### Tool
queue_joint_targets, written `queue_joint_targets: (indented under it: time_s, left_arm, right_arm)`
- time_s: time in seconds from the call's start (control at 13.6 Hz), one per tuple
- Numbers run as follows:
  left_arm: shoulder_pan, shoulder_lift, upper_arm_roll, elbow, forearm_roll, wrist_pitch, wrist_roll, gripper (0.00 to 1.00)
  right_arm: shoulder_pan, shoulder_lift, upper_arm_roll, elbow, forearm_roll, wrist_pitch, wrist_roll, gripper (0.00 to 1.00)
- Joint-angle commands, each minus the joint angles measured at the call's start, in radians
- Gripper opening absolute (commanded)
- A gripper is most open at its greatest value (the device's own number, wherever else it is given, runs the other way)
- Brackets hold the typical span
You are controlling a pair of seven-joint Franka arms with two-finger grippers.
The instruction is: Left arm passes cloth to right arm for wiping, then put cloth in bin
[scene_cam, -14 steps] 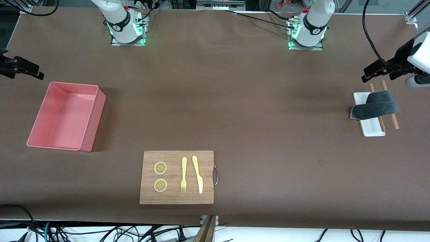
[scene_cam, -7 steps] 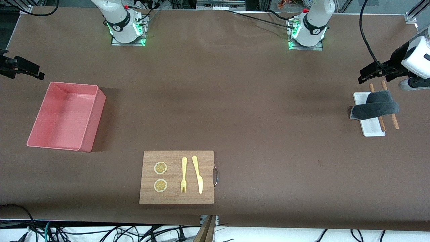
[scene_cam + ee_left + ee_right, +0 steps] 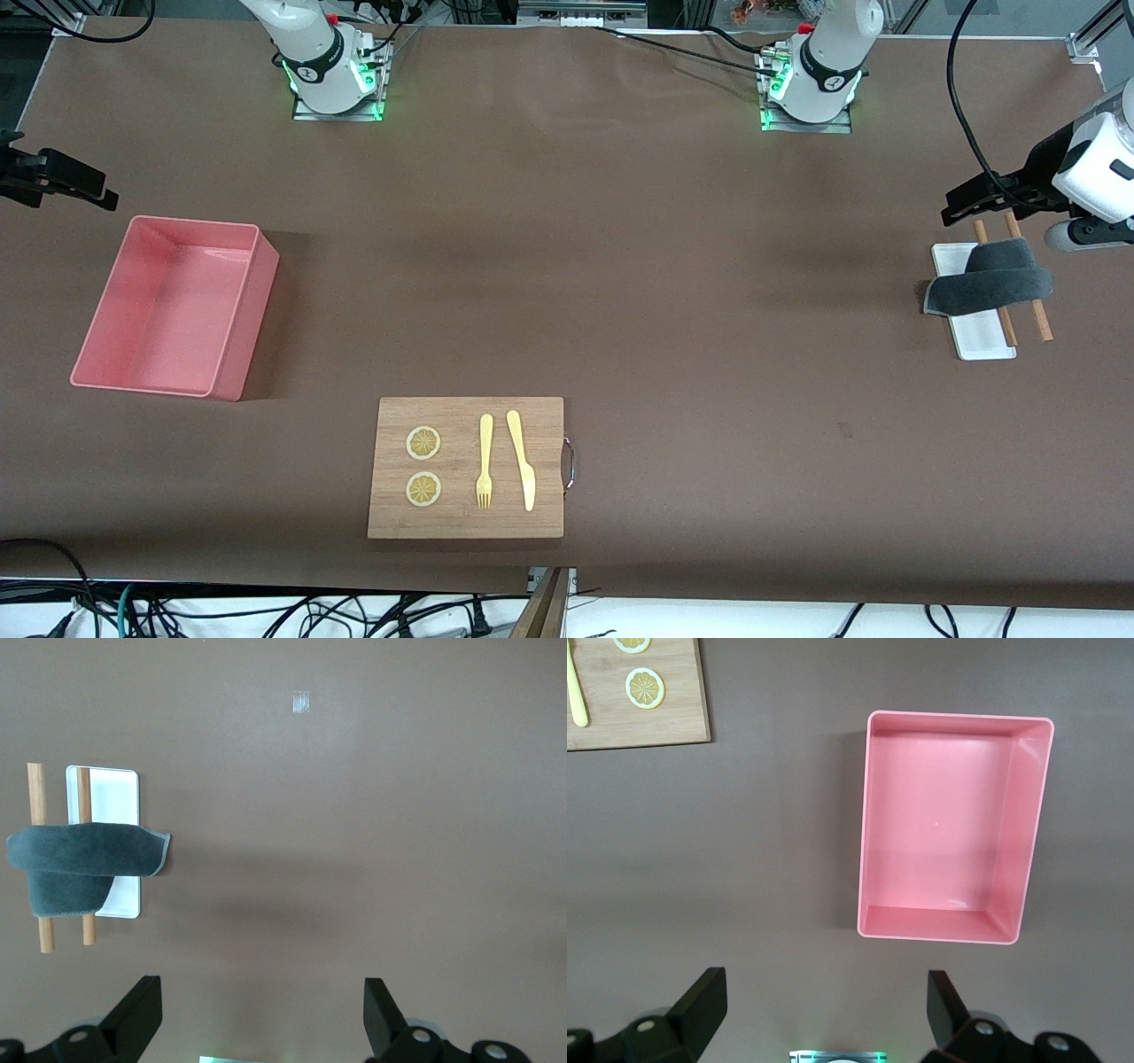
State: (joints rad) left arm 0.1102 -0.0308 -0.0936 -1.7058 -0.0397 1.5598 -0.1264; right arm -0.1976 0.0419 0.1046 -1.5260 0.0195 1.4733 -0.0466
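Observation:
The dark grey cloth [image 3: 988, 282] [image 3: 84, 868] lies folded across a flat white tray [image 3: 979, 341] [image 3: 115, 797] and two wooden sticks [image 3: 1038, 321] [image 3: 35, 788] at the left arm's end of the table. My left gripper [image 3: 961, 202] [image 3: 261, 1014] hangs open in the air beside the tray, holding nothing. The salmon-pink bin [image 3: 168, 310] [image 3: 1019, 833] stands empty at the right arm's end. My right gripper [image 3: 102, 193] [image 3: 827, 1010] waits open in the air beside the bin, nothing between its fingers.
A wooden board [image 3: 461, 523] [image 3: 664, 726] with a metal handle lies near the front edge, carrying two lemon slices [image 3: 423, 443], a yellow fork [image 3: 485, 461] and a yellow knife [image 3: 523, 461]. Both arm bases stand along the table's back edge.
The left arm's hand has turned and shifted slightly toward the table's middle, still in the air by the tray. The right arm, cloth and bin have not moved.

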Motion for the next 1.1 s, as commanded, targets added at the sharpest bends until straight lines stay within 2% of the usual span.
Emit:
queue_joint_targets:
  time_s: [0.0, 1.03]
  left_arm:
    - [0.008, 0.014, -0.002, 0.028, -0.005, -0.024, 0.025, 1.0]
    - [0.066, 0.058, 0.0, 0.029, -0.005, -0.024, 0.034, 1.0]
  right_arm:
    - [0.0, 0.006, 0.003, 0.017, 0.01, -0.005, 0.013, 1.0]
    - [-0.003, 0.006, 0.001, 0.018, 0.01, -0.007, 0.011, 1.0]
